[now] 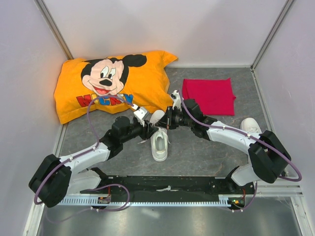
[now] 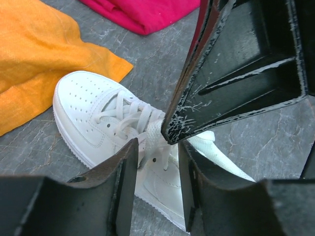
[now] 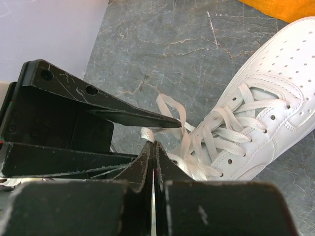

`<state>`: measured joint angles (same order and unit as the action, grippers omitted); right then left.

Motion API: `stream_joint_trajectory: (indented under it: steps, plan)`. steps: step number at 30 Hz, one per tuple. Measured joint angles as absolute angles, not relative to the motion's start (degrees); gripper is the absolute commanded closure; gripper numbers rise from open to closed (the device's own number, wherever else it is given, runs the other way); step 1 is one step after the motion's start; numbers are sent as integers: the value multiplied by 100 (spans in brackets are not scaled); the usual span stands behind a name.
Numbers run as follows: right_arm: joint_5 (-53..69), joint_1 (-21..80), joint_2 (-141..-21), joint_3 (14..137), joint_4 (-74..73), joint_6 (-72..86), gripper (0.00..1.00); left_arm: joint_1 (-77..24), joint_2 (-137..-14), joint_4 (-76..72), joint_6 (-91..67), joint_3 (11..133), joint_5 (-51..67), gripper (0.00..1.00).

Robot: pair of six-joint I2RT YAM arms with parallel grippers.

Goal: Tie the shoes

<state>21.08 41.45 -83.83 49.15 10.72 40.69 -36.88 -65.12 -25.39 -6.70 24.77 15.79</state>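
Observation:
A white sneaker (image 1: pixel 160 143) lies on the grey table, toe toward the orange pillow. Both grippers meet just above its laces. My right gripper (image 3: pixel 153 143) is shut on a white lace (image 3: pixel 148 132) that runs from the shoe (image 3: pixel 266 113), with a loop of lace (image 3: pixel 170 105) beside it. My left gripper (image 2: pixel 158 145) is open over the shoe (image 2: pixel 93 113), with the laces (image 2: pixel 155 133) just beyond its fingertips and the right gripper's finger (image 2: pixel 236 73) right in front. In the top view the left gripper (image 1: pixel 150 127) and right gripper (image 1: pixel 166 120) almost touch. A second white sneaker (image 1: pixel 251 125) lies by the right arm.
A large orange Mickey pillow (image 1: pixel 108 83) lies at the back left, close to the shoe's toe (image 2: pixel 34 54). A folded red cloth (image 1: pixel 209 95) lies at the back right. White walls enclose the table on three sides.

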Motion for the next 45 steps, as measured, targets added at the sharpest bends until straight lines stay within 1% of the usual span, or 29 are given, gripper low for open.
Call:
stream_joint_trajectory:
  steps: [1,3,6,14,17,19,20,22,23,25,26,29,31,32,33,34,36,37,42,45]
  plan:
    - [2108,4145,-8383,4915,1072,4077,100,-3688,-6512,-2539,-674,2477,1546,56]
    - [2106,4145,-8383,4912,1072,4097,100,-3688,-6512,-2567,-690,2477,1505,49]
    - [2104,4145,-8383,4908,1072,4132,100,-3688,-6510,-2604,-749,2477,1518,42]
    - [2056,4145,-8385,4877,1076,4248,100,-3697,-6482,-2783,-854,2475,1658,38]
    - [2051,4145,-8388,4877,1092,4324,100,-3712,-6501,-2867,-915,2475,1653,39]
    - [2049,4136,-8401,4877,1125,4370,100,-3717,-6556,-2950,-950,2475,1638,44]
    - [2038,4130,-8414,4877,1144,4383,100,-3726,-6598,-2995,-965,2475,1625,49]
    - [2040,4099,-8438,4877,1166,4425,100,-3743,-6674,-3063,-993,2475,1577,55]
    - [2040,4086,-8444,4877,1177,4440,100,-3756,-6702,-3085,-1002,2475,1549,65]
    - [2034,4062,-8447,4877,1194,4480,100,-3771,-6729,-3116,-1015,2475,1529,74]
    - [2038,4045,-8447,4877,1212,4491,100,-3776,-6731,-3142,-1020,2471,1522,82]
    - [2082,3986,-8447,4877,1221,4525,100,-3771,-6731,-3153,-1007,2447,1498,94]
    - [2117,3953,-8447,4877,1194,4528,100,-3769,-6729,-3162,-993,2423,1496,98]
    - [2137,3938,-8447,4877,1184,4525,100,-3769,-6724,-3164,-982,2414,1500,98]
    - [2165,3920,-8447,4877,1173,4525,98,-3769,-6709,-3164,-965,2403,1507,98]
    - [2215,3907,-8447,4877,1160,4523,81,-3769,-6692,-3162,-943,2392,1514,98]
    - [2342,3868,-8447,4880,1131,4466,60,-3769,-6643,-3159,-880,2370,1551,98]
    - [2403,3839,-8447,4880,1092,4418,51,-3769,-6617,-3157,-847,2355,1566,98]
    - [2792,3575,-8359,4884,620,3745,44,-3769,-6521,-3153,-738,2303,1732,98]
    - [2963,3435,-8110,4884,255,3116,43,-3769,-6519,-3153,-714,2303,1824,98]
